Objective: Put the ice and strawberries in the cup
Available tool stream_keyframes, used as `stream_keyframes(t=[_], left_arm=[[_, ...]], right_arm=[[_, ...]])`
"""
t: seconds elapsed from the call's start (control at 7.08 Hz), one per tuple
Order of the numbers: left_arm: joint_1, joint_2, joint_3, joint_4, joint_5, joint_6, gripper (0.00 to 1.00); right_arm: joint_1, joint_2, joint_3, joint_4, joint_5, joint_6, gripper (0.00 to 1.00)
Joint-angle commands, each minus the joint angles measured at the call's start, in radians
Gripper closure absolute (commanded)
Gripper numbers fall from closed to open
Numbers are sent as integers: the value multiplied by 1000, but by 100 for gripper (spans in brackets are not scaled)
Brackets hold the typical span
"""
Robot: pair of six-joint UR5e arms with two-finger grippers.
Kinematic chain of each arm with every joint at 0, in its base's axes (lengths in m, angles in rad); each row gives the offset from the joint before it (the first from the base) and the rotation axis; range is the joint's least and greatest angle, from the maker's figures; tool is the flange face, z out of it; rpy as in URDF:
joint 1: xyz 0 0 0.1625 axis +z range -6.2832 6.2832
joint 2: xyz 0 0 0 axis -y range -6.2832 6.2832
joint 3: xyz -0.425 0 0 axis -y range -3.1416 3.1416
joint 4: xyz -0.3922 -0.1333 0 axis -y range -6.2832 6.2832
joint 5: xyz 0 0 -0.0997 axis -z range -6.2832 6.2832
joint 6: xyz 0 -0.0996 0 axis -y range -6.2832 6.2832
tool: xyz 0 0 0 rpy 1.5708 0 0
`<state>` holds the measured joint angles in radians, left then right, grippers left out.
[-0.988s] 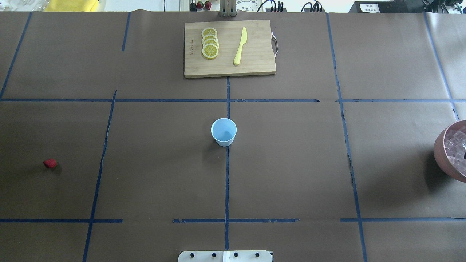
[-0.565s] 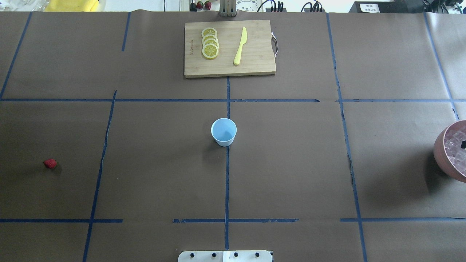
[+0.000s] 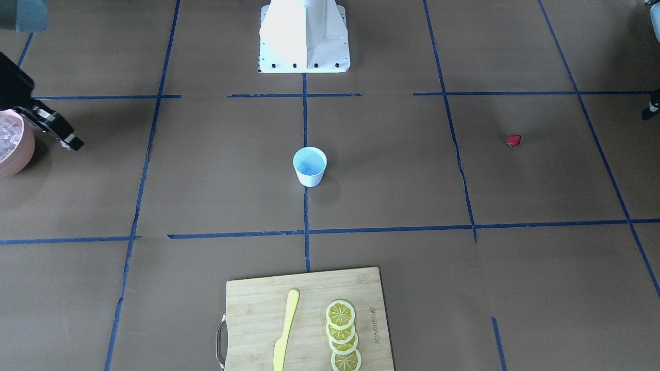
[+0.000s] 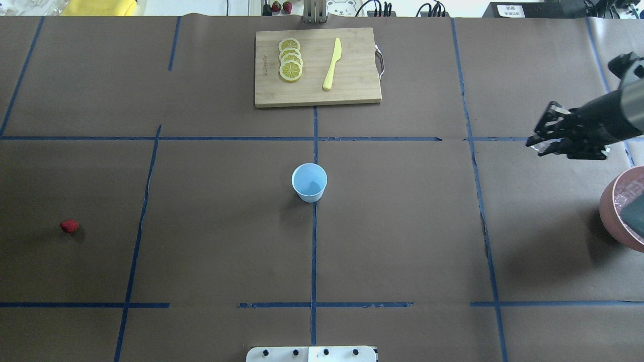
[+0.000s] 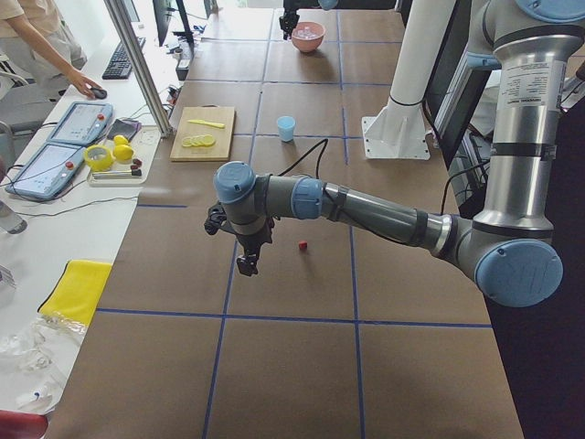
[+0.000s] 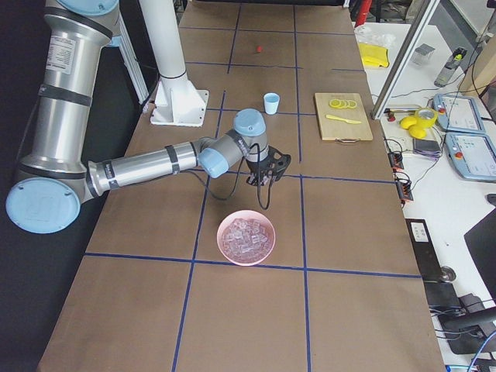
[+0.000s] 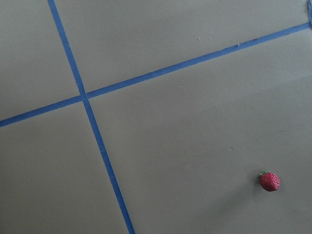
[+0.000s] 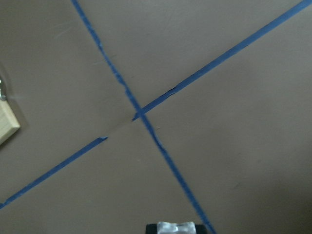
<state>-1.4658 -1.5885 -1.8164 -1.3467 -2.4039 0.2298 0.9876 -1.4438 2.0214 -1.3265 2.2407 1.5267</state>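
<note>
Right jaws: clamped on one ice cube, seen at bottom centre of right wrist view. Held above worktop near right edge of overhead view, up-frame of pink bowl, apart from it. More ice heaped in that bowl. Left jaws: low over worktop in left side view, just left of strawberry; open. Strawberry at mid-left of overhead view. Cup upright at centre, well apart from both.
</note>
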Motion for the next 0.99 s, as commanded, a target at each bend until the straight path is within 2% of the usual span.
stream_keyframes(t=[0.0, 0.28, 0.42, 0.56, 0.71, 0.85], left_arm=[[5, -1, 15, -5, 0, -1, 0], [5, -5, 29, -6, 0, 0, 0], [5, -5, 25, -6, -1, -1, 0], [5, -5, 22, -8, -1, -1, 0], [5, -5, 16, -8, -1, -1, 0], [5, -5, 9, -6, -1, -3, 0]], right_arm=[[-174, 369, -71, -256, -108, 146, 100], [-301, 556, -214, -255, -230, 274, 99], [-357, 606, -269, -246, -269, 300, 98], [-403, 614, -338, -132, -314, 309, 97], [-424, 643, -421, -50, -323, 358, 87], [-434, 646, -432, -48, -323, 362, 83]])
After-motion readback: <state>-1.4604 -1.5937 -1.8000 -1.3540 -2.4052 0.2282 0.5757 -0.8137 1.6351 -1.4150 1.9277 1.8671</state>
